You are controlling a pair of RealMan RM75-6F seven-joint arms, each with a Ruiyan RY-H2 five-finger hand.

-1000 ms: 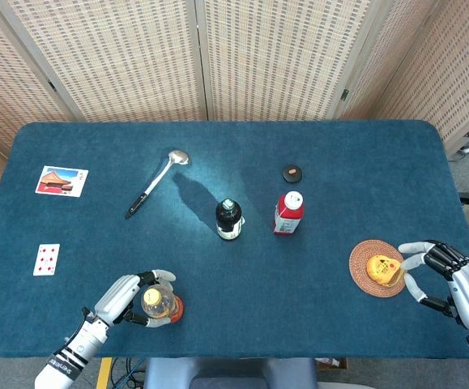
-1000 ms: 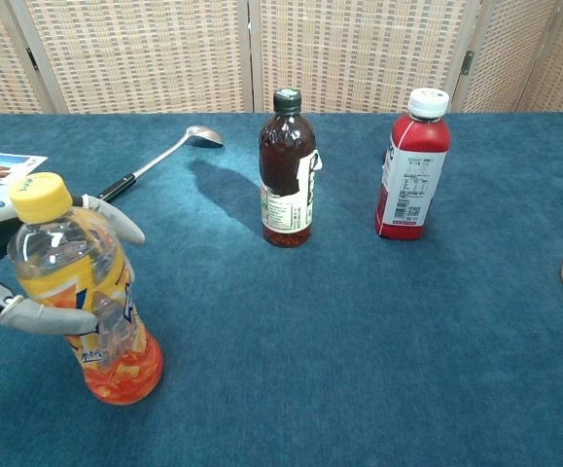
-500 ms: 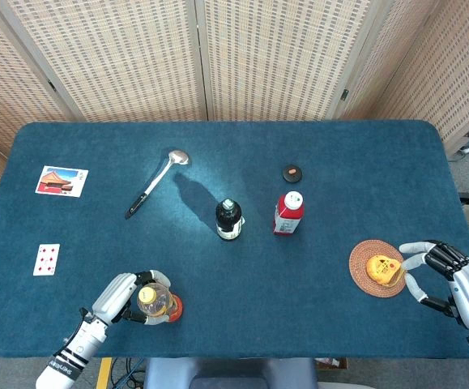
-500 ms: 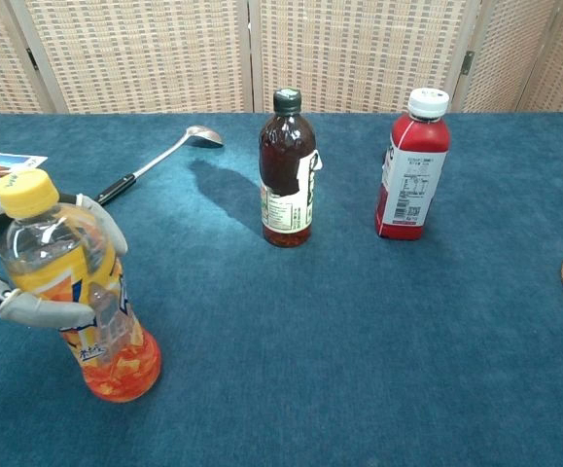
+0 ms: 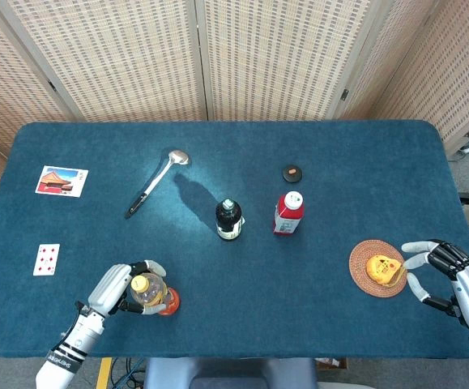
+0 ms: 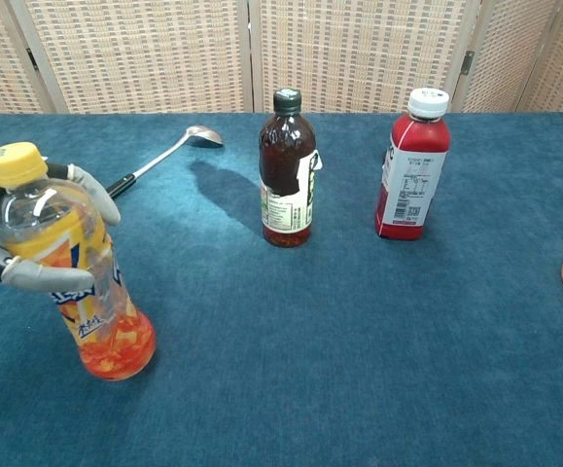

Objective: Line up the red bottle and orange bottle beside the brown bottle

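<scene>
My left hand (image 5: pixel 112 285) (image 6: pixel 14 233) grips the orange bottle (image 5: pixel 147 293) (image 6: pixel 72 268) near the table's front left; the bottle has a yellow cap and leans, its top toward the hand. The brown bottle (image 5: pixel 228 220) (image 6: pixel 287 170) stands upright mid-table. To its right the red bottle (image 5: pixel 287 213) (image 6: pixel 412 165) with a white cap stands upright. My right hand (image 5: pixel 451 278) rests at the front right with fingers spread, fingertips beside a yellow object (image 5: pixel 383 269) on a round woven coaster (image 5: pixel 365 276); it holds nothing.
A spoon (image 5: pixel 155 185) (image 6: pixel 159 158) lies left of the brown bottle. A small dark cap (image 5: pixel 292 173) sits behind the red bottle. A picture card (image 5: pixel 61 180) and a playing card (image 5: pixel 46 259) lie at the left. Folding screens stand behind the table.
The left hand has drawn the orange bottle leftward and tilted its top further left; the bottle's base also shifted slightly left. The right hand has stayed put.
</scene>
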